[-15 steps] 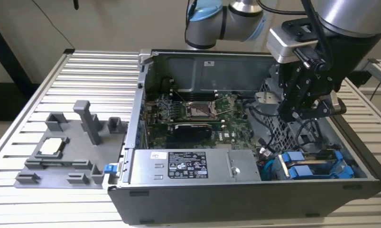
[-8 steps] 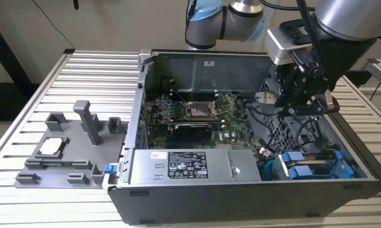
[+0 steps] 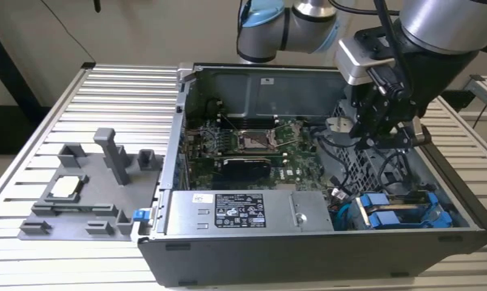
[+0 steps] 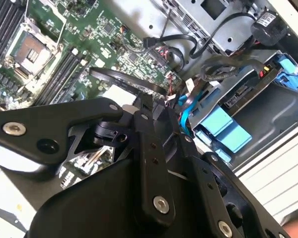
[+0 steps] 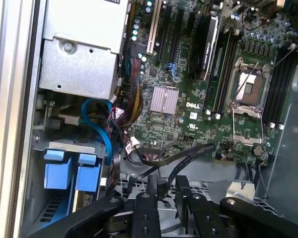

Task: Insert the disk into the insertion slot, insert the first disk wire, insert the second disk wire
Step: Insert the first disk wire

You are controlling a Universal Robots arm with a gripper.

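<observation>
Hand above the drive cage

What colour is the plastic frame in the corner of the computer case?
Bright blue. The plastic frame shows best in the exterior view.

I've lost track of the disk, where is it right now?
The disk sits inside the computer case at the exterior view's right, beside the grey power-supply box.
</observation>
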